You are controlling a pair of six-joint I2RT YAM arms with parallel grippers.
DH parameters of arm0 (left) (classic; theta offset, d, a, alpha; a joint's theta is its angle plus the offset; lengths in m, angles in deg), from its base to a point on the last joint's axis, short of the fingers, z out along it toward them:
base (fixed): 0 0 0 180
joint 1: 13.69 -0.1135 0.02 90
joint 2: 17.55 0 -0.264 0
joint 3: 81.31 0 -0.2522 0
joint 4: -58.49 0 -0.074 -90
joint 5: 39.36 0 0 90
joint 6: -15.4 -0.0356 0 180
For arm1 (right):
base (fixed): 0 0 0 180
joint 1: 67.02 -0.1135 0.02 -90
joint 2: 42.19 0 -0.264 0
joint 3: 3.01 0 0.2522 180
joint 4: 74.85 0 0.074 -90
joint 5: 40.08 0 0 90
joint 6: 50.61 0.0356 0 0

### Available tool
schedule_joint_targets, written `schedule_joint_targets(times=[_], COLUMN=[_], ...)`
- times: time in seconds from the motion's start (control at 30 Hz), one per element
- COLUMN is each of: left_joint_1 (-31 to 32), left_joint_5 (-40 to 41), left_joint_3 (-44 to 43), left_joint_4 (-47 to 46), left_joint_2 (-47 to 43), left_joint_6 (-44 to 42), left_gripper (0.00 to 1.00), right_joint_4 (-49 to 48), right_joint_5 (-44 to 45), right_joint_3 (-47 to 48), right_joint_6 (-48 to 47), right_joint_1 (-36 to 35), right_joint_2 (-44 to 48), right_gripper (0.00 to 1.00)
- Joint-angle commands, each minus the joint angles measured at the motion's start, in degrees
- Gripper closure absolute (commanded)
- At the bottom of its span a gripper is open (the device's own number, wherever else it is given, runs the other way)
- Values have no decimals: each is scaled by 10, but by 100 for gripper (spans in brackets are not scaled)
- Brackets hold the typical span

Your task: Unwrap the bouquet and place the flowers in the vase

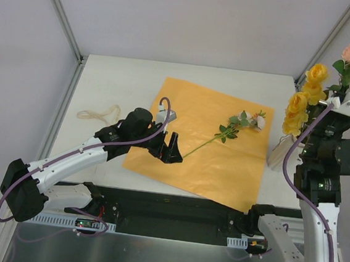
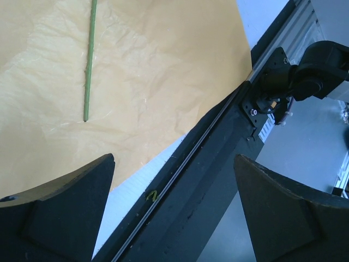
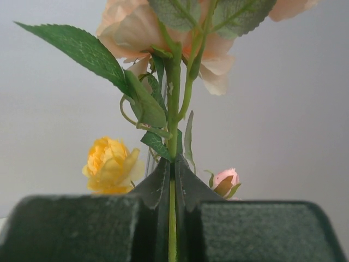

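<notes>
Right arm upright — pincer around flowers

Bright even light, faint soft shadows, slight sheen on orange sheet, wrist-view foregrounds blurred.

The left gripper's jaws stand wide with nothing between them. Just ahead of them a lone flower stem lies flat on the orange sheet, free on both sides. The right gripper's jaws are filled by flower stems, with leaves and blooms crowding beyond their tips.
</notes>
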Motion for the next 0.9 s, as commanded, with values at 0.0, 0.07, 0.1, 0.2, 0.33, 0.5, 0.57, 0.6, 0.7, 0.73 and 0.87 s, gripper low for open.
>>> schedule_joint_targets(times=[0.0,0.07,0.1,0.2,0.33,0.5,0.57,0.6,0.7,0.73,0.87], left_joint_1=[-4,-4,-4,-3,-4,-4,-4,-4,-4,-4,-4], left_joint_5=[-9,-12,-15,-17,-13,-16,-16,-18,-21,-23,-28], left_joint_3=[-18,-22,-24,-27,-26,-21,-20,-20,-23,-25,-28], left_joint_4=[-10,-10,-11,-11,-10,-9,-10,-9,-10,-9,-9], left_joint_2=[-1,7,9,11,8,4,6,8,11,13,16], left_joint_6=[-6,-4,-4,-3,-7,-5,-5,-4,-4,-6,-7], left_gripper=[10,10,10,10,10,10,10,10,10,10,10], right_joint_4=[-36,-36,-36,-37,-47,-47,-47,-47,-47,-47,-47], right_joint_5=[-25,-27,-27,-35,-44,-37,-37,-30,-16,-14,7], right_joint_3=[56,66,68,69,60,29,12,-6,-37,-59,-103], right_joint_6=[30,24,22,23,32,32,30,31,42,44,55], right_joint_1=[5,5,5,7,13,16,18,19,21,23,27], right_joint_2=[-6,-11,-13,-19,-22,-6,8,13,34,39,64], right_gripper=[100,99,100,100,100,99,100,100,100,100,99])
